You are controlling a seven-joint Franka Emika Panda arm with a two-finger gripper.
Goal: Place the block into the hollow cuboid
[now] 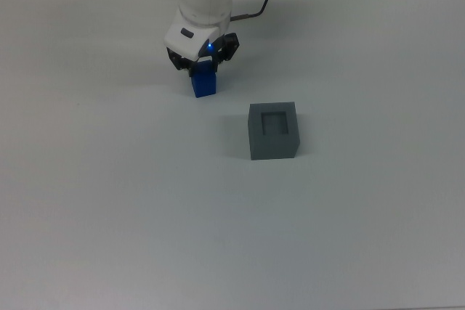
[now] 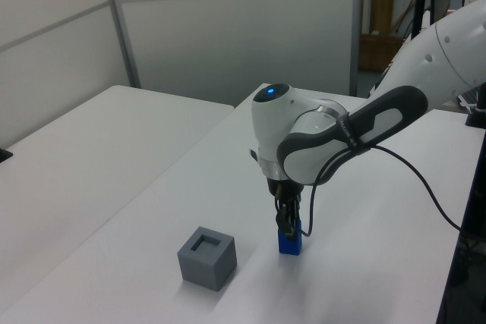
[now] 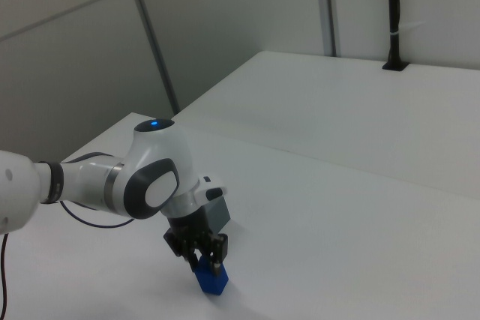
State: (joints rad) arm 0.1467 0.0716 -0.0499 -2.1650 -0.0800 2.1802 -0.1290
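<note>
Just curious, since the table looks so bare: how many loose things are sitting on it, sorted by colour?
Blue: 1, the block, under the tool
Dark grey: 1, the hollow cuboid
Total: 2

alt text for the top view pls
The robot's gripper is down over the top of a small blue block on a white table. A dark grey hollow cuboid sits apart toward the top view's lower right, recess empty.

Block (image 1: pixel 205 84) bright blue; hollow cuboid (image 1: pixel 273 131) dark grey; table (image 1: pixel 109 201) white.
</note>
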